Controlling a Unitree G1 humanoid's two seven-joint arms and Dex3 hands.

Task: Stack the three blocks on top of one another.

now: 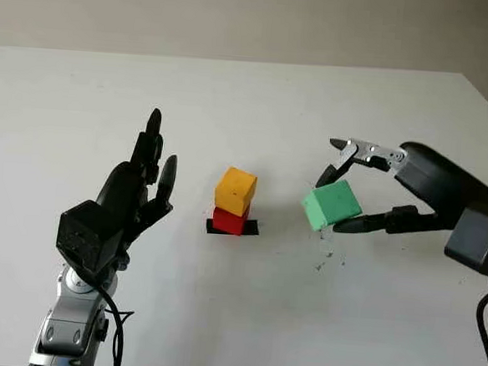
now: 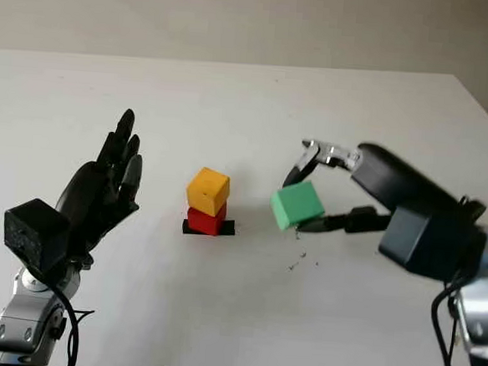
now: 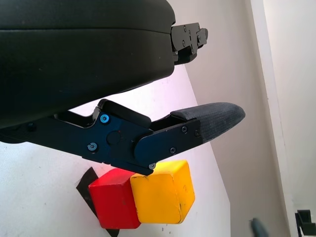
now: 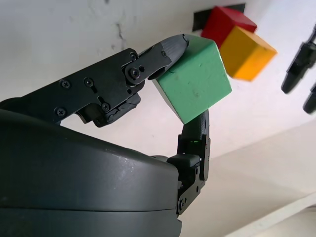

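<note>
- Right hand [image 1: 344,194] clamped on green block [image 1: 332,204], lifted clear of table [image 1: 233,333], at 3 o'clock from the stack, evidently for placing on top.
- Yellow block [image 1: 236,191] sits on red block [image 1: 230,220]: 2 of 3 stacked.
- Left hand [image 1: 139,184] open, raised at 9 o'clock, apart from the stack.

The white table [image 1: 250,100] lay bare across the upper half of the frame and along the lower middle, giving wide room to pass. At centre stood the one obstacle on it, a yellow block [image 1: 236,190] on a red block [image 1: 230,221] over a black mark [image 1: 251,228]. Left of this stack the open left hand [image 1: 139,184] stood upright, with a bare gap between. Just right of the stack the right hand [image 1: 357,187] gripped a green block [image 1: 332,204], tilted, with a narrow gap to the stack.
</note>
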